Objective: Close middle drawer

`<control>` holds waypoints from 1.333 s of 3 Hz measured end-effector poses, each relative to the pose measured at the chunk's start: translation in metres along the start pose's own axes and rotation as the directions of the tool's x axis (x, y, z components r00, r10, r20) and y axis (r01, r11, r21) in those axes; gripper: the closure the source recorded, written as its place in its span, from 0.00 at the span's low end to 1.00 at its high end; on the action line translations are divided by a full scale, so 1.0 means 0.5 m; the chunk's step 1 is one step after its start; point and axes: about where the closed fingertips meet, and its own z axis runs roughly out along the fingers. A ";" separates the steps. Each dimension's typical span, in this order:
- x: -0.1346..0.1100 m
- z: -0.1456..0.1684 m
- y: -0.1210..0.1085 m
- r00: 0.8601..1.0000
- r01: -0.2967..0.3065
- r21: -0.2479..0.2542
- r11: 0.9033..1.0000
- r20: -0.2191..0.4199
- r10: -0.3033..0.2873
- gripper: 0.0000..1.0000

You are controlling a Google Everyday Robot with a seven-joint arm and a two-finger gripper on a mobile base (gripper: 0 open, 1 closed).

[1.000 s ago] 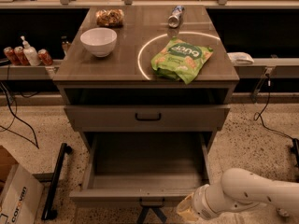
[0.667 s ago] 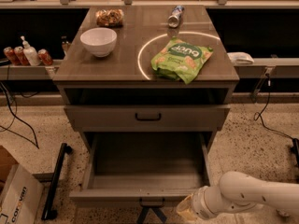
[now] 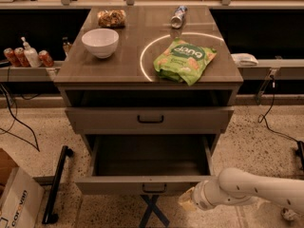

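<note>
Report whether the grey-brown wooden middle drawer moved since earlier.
Yes: the middle drawer slid inward, toward the wider drawer above; the hand is near its front.

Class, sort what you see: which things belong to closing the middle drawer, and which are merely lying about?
For the job: middle drawer, pulled open; gripper, low beside the drawer front.
Lying about: white bowl, green snack bag, cardboard box.

The arm point(image 3: 259, 188) is a smooth, glossy white tube of rounded, swelling segments, with a few small dark specks along its side and a ringed collar at the wrist, ending in a blunt, pale cream-yellow pincer point(image 3: 187, 202) low in the view, right of centre.
</note>
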 end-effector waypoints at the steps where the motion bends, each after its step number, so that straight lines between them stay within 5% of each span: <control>1: 0.000 0.000 0.000 1.000 0.000 0.000 1.000 0.000 0.000 1.00; 2: -0.020 0.002 -0.027 0.999 0.029 0.075 0.997 0.025 -0.031 1.00; 3: -0.056 0.004 -0.074 0.994 0.088 0.156 0.984 0.055 -0.098 1.00; 4: -0.057 0.004 -0.074 0.994 0.089 0.156 0.984 0.055 -0.099 1.00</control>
